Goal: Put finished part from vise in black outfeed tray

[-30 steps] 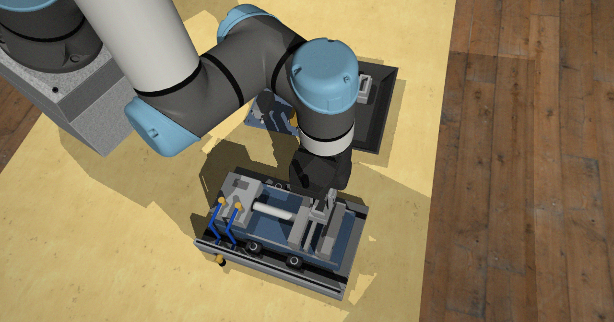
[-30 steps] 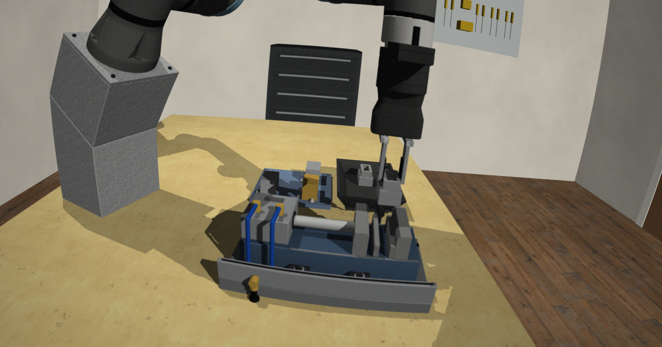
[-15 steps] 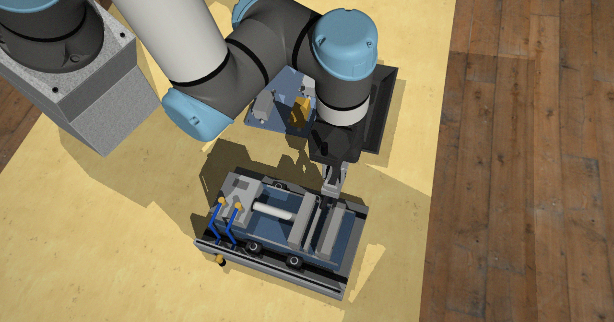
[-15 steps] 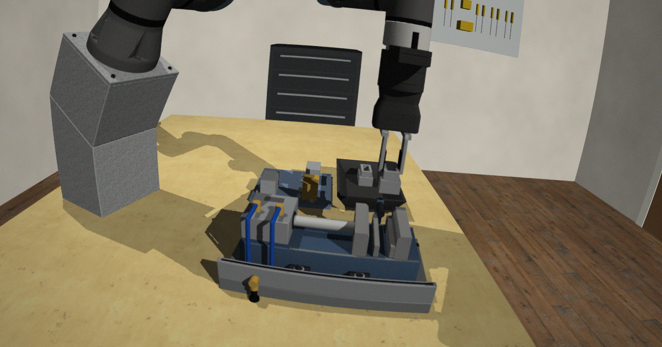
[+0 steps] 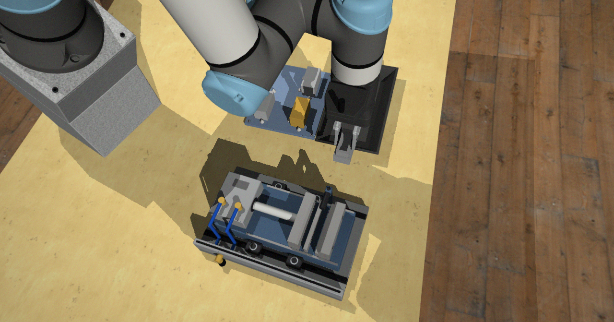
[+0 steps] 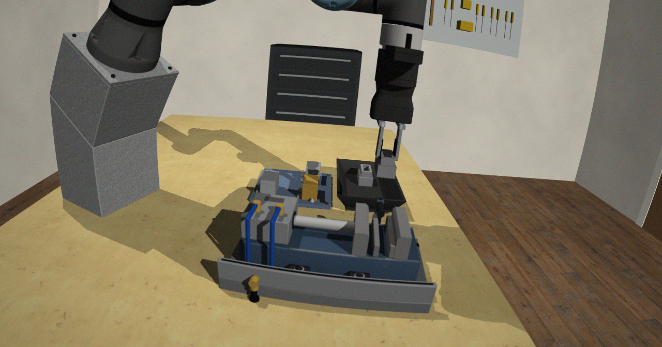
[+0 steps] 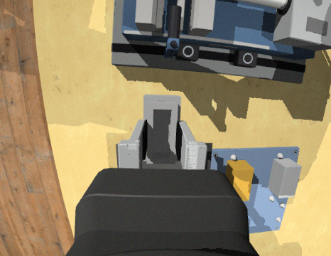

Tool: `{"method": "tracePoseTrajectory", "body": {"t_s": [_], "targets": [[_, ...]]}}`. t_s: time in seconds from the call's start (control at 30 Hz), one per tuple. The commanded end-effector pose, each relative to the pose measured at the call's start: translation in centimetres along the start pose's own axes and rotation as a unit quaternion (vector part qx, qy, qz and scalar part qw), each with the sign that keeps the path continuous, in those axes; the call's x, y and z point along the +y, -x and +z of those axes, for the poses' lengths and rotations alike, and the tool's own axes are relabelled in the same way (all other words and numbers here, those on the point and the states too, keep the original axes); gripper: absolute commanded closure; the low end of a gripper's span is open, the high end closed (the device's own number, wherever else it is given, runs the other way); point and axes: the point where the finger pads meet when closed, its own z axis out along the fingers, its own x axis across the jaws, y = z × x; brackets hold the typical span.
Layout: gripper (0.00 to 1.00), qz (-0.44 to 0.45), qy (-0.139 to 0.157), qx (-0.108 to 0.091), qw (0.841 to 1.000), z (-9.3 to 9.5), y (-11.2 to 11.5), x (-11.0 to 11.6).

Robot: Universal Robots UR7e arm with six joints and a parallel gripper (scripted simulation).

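My gripper (image 5: 346, 138) (image 6: 387, 156) (image 7: 161, 132) is shut on the finished part (image 5: 342, 153) (image 6: 385, 169) (image 7: 161, 108), a grey block with a dark pocket on top. It holds the part in the air over the near end of the black outfeed tray (image 5: 386, 109) (image 6: 393, 196). Another pocketed grey block (image 6: 365, 175) lies in the tray just left of the held one; in the top view the arm hides it. The vise (image 5: 300, 221) (image 6: 361, 234) (image 7: 204, 0) stands nearer the front, and the gap between its jaws is empty. The wrist view shows only slivers of the tray.
A blue fixture plate (image 5: 281, 124) (image 6: 286, 178) (image 7: 265, 215) with a yellow block (image 5: 299, 109) (image 6: 309, 186) (image 7: 239, 179) and grey blocks lies left of the tray. A black post (image 5: 327, 195) stands at the vise's rear edge. The grey robot pedestal (image 5: 86, 96) stands far left.
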Motion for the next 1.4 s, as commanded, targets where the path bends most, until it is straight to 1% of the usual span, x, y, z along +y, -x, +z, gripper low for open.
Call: {"method": "tracePoseTrajectory", "body": {"t_s": [0.0,0.03,0.1,0.37,0.6,0.67,0.97,1.37], "targets": [[1.00,-0.003,-0.002,-0.001,1.000,-0.1,0.0,3.0],[1.00,-0.004,-0.003,-0.002,1.000,-0.1,-0.1,3.5],[1.00,-0.004,-0.003,-0.002,1.000,-0.1,-0.1,3.5],[1.00,-0.009,-0.004,-0.006,1.000,-0.4,-0.5,7.3],[1.00,-0.012,-0.005,-0.009,1.000,-0.6,-0.9,9.6],[1.00,-0.012,-0.005,-0.009,1.000,-0.6,-0.9,9.6],[1.00,-0.014,-0.005,-0.012,1.000,-0.8,-1.2,11.1],[1.00,-0.014,-0.005,-0.012,1.000,-0.9,-1.3,11.4]]}}
